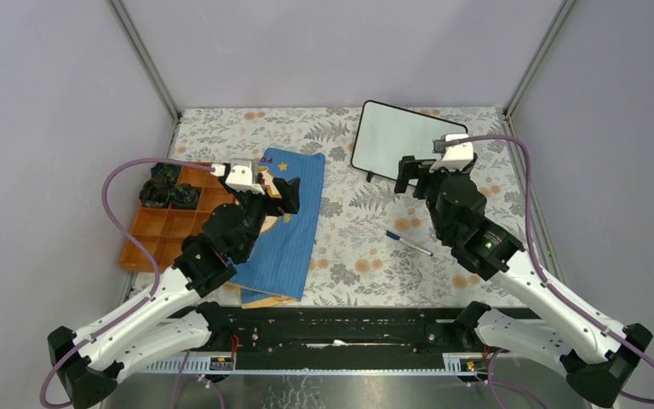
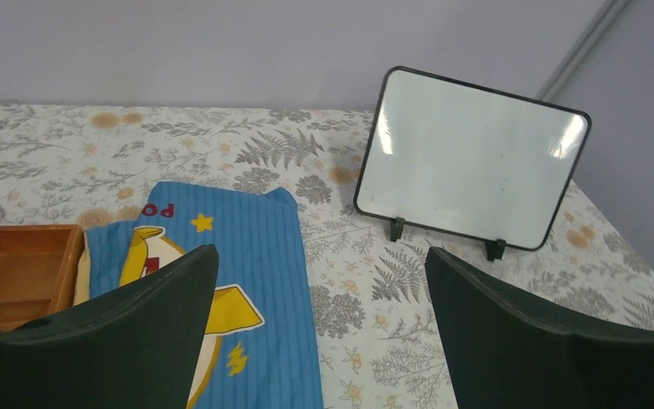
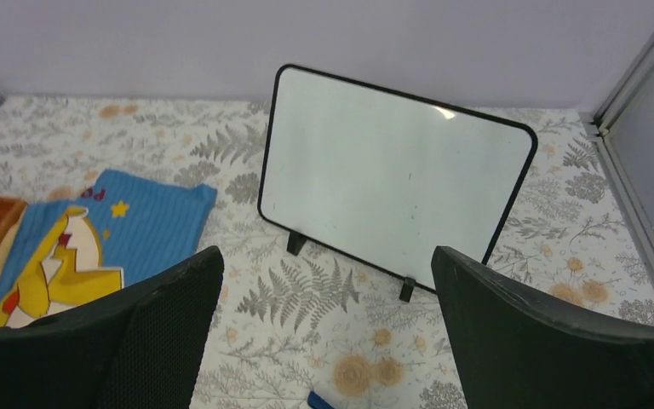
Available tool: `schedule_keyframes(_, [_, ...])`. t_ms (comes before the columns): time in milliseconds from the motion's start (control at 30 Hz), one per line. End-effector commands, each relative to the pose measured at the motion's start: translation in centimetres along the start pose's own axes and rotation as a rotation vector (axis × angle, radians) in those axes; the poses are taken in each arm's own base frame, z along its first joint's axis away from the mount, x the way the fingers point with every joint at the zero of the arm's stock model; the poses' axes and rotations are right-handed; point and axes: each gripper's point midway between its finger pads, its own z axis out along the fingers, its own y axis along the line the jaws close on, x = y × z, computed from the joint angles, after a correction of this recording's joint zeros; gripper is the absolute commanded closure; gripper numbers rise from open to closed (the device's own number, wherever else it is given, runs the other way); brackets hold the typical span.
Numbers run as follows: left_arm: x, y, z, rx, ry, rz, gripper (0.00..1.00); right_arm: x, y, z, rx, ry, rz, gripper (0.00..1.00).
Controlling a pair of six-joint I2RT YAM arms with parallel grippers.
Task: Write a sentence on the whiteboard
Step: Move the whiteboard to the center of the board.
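Both hands wide open, nothing held in either. R hand hangs above the bench, facing the whiteboard, which stands just ahead of it, leaning back on its little feet. Its face is blank, no words on it.

The pen is what matters now. It lies flat on the bench behind and below R hand, toward my base. In the R wrist view only its blue end shows, at the bottom edge btw the fingers. Its long axis runs slantwise, one end farther out and toward L hand, the other nearer in, toward my R arm.

R hand is clearly nearer. L hand hovers over the blue cloth, well apart from the pen.

Next, I reckon, R hand pulls back and drops, wrist turned so the fingers straddle the pen across its length.
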Motion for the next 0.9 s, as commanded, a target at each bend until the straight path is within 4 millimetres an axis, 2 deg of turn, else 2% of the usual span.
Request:
schedule_keyframes(0, [0.0, -2.2, -0.7, 0.156, -0.009, 0.056, 0.01, 2.2, 1.3, -0.4, -0.073, 0.152, -0.074, 0.01])
schedule_keyframes(100, [0.0, -2.8, -0.9, 0.189, -0.003, 0.058, 0.01, 5.7, 1.8, -0.3, -0.107, 0.266, -0.063, 0.02])
schedule_keyframes(233, [0.0, -2.9, -1.0, 0.198, 0.004, 0.057, 0.01, 10.4, 1.4, 0.4, -0.139, 0.414, 0.07, 0.05])
schedule_keyframes(467, [-0.3, -3.2, -1.3, 0.218, -0.002, 0.047, 0.01, 16.5, 0.5, 1.4, -0.089, 0.563, 0.151, 0.13])
schedule_keyframes(600, [-0.5, -3.3, -1.5, 0.223, -0.005, 0.043, 0.01, 20.0, -0.1, 1.0, -0.059, 0.629, 0.152, 0.15])
schedule_keyframes(867, [-0.6, -3.5, -1.7, 0.232, -0.011, 0.04, 0.01, 23.7, -0.8, 0.0, -0.044, 0.719, 0.122, 0.17])
